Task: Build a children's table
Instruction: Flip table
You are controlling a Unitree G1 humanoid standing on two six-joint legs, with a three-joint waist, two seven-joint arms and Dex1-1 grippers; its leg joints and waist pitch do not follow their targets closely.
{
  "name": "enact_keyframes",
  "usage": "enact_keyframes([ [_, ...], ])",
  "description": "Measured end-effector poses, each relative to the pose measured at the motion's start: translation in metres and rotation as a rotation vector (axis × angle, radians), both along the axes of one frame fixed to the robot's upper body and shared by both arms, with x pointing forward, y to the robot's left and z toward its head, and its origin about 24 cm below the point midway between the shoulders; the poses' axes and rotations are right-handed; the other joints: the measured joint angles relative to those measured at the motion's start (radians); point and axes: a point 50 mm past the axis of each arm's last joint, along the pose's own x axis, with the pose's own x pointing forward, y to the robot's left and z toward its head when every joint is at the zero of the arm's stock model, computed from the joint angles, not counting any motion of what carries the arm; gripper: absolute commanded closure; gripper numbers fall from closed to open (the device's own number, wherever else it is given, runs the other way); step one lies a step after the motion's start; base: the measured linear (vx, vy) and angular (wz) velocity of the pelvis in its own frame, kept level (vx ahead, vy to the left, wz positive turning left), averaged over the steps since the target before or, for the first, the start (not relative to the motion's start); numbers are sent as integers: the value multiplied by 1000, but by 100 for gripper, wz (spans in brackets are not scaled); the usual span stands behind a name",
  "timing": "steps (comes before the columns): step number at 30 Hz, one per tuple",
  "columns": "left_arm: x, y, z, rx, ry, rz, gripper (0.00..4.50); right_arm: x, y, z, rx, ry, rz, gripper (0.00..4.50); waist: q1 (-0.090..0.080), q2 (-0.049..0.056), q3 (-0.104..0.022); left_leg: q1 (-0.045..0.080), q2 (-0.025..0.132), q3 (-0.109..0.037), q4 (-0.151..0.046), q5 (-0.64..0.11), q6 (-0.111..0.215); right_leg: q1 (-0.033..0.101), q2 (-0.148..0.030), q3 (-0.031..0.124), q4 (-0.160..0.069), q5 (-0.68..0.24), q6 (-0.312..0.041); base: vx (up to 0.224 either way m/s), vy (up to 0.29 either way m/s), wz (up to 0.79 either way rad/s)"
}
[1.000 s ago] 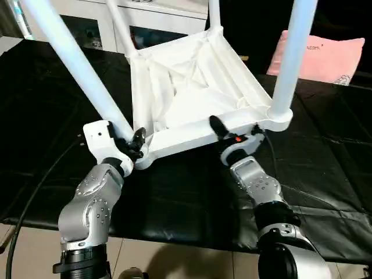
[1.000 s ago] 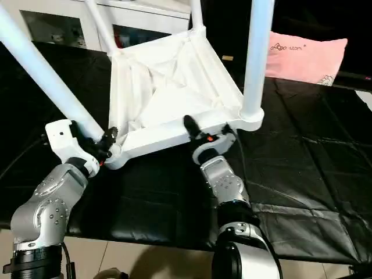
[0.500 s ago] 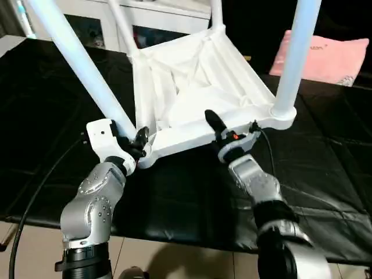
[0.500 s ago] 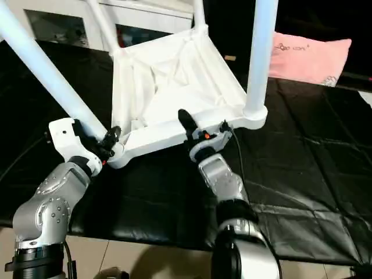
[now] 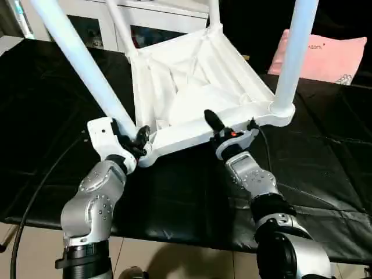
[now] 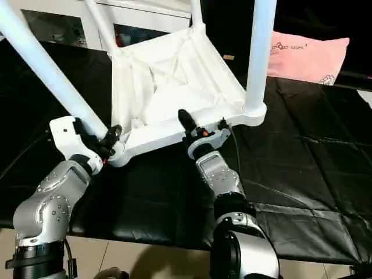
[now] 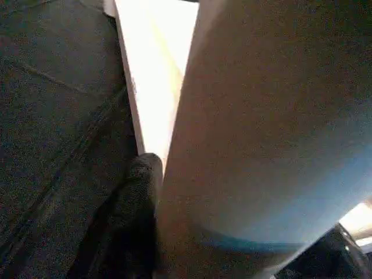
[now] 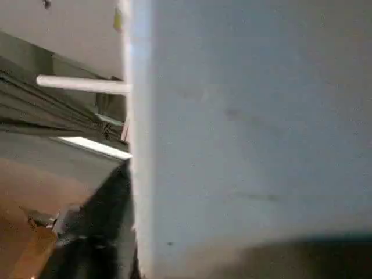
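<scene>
The children's table stands upside down and tilted on the black cover, its ribbed white underside (image 5: pixel 192 87) facing up. Four white legs rise from the corner sockets: near left (image 5: pixel 81 58), near right (image 5: pixel 293 52) and two at the back (image 5: pixel 119 26) (image 5: pixel 214 11). My left gripper (image 5: pixel 131 136) is shut around the base of the near-left leg, just above its socket. In the left wrist view a black finger (image 7: pixel 133 192) presses against that leg (image 7: pixel 261 133). My right gripper (image 5: pixel 229 131) sits at the tabletop's near rim, between the two near corners.
A pink pillow (image 5: pixel 328 55) lies at the back right on the black cover (image 5: pixel 325 163). A white glass-door cabinet (image 5: pixel 87 29) stands behind at the left. A black cable (image 5: pixel 40 186) runs along my left arm. The work surface's front edge is just below my elbows.
My right gripper has shifted slightly up and left along the near rim, and its forearm has turned. My left gripper keeps its hold on the leg.
</scene>
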Motion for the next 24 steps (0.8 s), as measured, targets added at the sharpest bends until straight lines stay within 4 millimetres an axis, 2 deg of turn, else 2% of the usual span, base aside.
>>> enact_keyframes([
  [4, 1, 0, 0, -1, 0, -1, 226, 1, 1, 0, -9, 14, -3, 203, 1, 0, 0, 0, 0, 0, 0, 0, 0, 0, 0, 0, 0, 0, 0, 0, 0, 0],
  [6, 2, 0, -1, -2, 0, -3, 226, 1, 1, -1, -14, 19, -9, 239, 1, 1, 0, 0, 0, 0, 0, 0, 0, 0, 0, 0, 0, 0, 0, 0, 0, 0],
  [15, 7, -3, 0, -5, 2, -13, 226, 3, -1, -1, -1, 18, -40, 258, 3, 10, 2, 0, 0, 0, 0, 2, 0, 0, 0, -1, 0, 1, 0, 0, 0, 0],
  [23, 9, -4, -1, -8, 2, -22, 226, 4, -2, -1, -17, 13, -54, 259, 4, 10, 2, -1, 0, 0, 0, 2, 0, 0, -1, -1, 0, 1, 0, 0, 0, 0],
  [24, 9, -3, -1, -5, 1, -31, 191, 4, -2, -1, -18, 15, -54, 259, 4, 10, 2, -1, 0, 0, 0, 2, 0, 0, -1, -1, 0, 1, 0, 0, 0, 0],
])
